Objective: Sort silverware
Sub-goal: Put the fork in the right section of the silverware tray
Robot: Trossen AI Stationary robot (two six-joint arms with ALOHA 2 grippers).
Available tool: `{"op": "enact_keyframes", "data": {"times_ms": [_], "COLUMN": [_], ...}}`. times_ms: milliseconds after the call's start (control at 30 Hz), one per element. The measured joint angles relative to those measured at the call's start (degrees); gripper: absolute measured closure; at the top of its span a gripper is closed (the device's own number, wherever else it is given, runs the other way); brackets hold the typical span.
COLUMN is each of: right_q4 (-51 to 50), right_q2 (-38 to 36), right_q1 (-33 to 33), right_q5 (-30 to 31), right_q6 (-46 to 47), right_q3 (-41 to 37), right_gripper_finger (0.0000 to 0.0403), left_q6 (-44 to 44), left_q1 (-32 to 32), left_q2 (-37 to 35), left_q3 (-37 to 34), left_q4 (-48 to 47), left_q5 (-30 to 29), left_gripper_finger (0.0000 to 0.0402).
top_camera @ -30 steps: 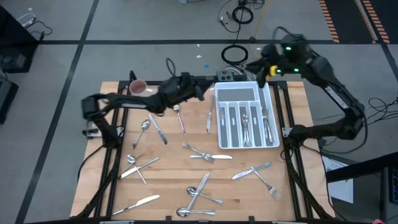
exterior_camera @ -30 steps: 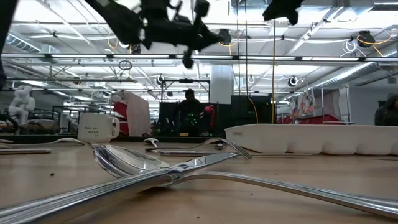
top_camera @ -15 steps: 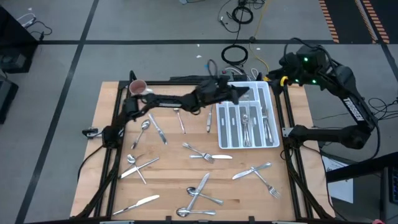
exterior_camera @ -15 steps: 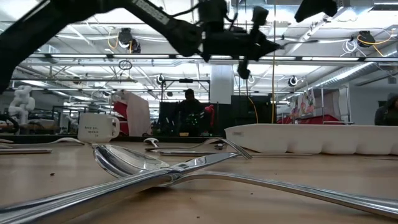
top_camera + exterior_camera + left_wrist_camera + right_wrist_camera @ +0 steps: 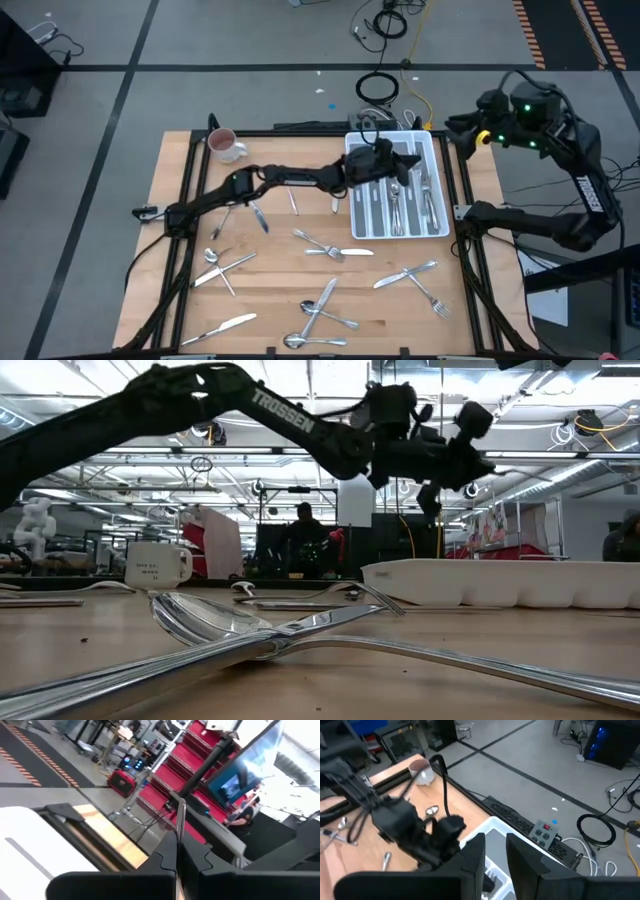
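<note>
Fingers (image 5: pixel 165 862) of the left gripper (image 5: pixel 392 163) are pressed together on a thin piece of silverware (image 5: pixel 180 822), whose bright edge stands up between them in the left wrist view; whether it is a knife, fork or spoon cannot be told. That gripper hangs over the upper part of the white tray (image 5: pixel 432 225), which lies at about 2 o'clock on the wooden table (image 5: pixel 280 280), and the low view shows it raised above the tray (image 5: pixel 500 582). Several pieces of cutlery (image 5: pixel 399 205) already lie in the tray's long slots. Loose pieces are spread over the rest of the table: a crossed fork and knife near the centre, a fork and knife (image 5: pixel 415 278) at 4 o'clock, a cluster of spoons and a knife at 6 o'clock, a knife (image 5: pixel 222 327) at 7 o'clock, and a spoon (image 5: pixel 230 205) at 10 o'clock. A mug (image 5: pixel 224 146) stands at 11 o'clock. Off the table's edge at 2 o'clock, the right gripper (image 5: pixel 462 128) waits in the air, its fingers (image 5: pixel 520 855) a narrow gap apart and empty.
</note>
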Motion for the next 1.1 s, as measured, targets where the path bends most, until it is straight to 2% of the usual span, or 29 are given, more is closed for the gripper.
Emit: {"op": "enact_keyframes", "data": {"times_ms": [133, 200, 433, 533, 633, 733, 867, 967, 1100], "right_q4": [-1.15, -3.24, -4.74, -4.09, -0.7, 2.91, 6.24, 6.34, 6.1], "right_q2": [-0.18, 0.35, 0.83, 0.15, 0.0, 0.05, -0.03, 0.01, 0.15], "right_q1": [0.0, 0.0, 0.0, -0.02, -0.01, 0.0, -0.05, -0.04, -0.04], "right_q5": [0.12, 0.12, -0.73, -6.56, -14.6, -19.11, -18.8, -15.53, -14.79], "right_q6": [1.24, 2.12, -4.63, -8.24, -8.42, -7.29, -5.49, -5.38, -5.38], "right_q3": [0.0, -0.15, -7.9, -10.76, -12.62, -13.14, -13.09, -13.09, -13.09], "right_gripper_finger": [0.0335, 0.0335, 0.0334, 0.0334, 0.0331, 0.0316, 0.028, 0.0253, 0.0226], "left_q6": [1.15, -0.26, -0.06, -0.38, -0.55, -2.53, -1.92, -2.87, -3.48], "left_q1": [-0.64, -0.82, -1.15, -0.44, 0.27, 0.67, 1.28, 2.14, 2.62], "left_q2": [1.77, 1.82, -3.65, -5.11, -4.97, -4.95, -5.01, -5.0, -5.02], "left_q3": [0.86, 0.84, 1.17, 1.21, 1.01, 0.97, 1.0, 0.95, 0.97], "left_q4": [-0.24, 0.04, 5.84, 5.63, 4.76, 4.95, 4.33, 6.24, 7.47], "left_q5": [-0.58, 2.16, 20.04, 25.69, 26.03, 24.82, 22.08, 21.43, 21.28], "left_gripper_finger": [0.0398, 0.0398, 0.0398, 0.0398, 0.0398, 0.0398, 0.0398, 0.0398, 0.0398]}}
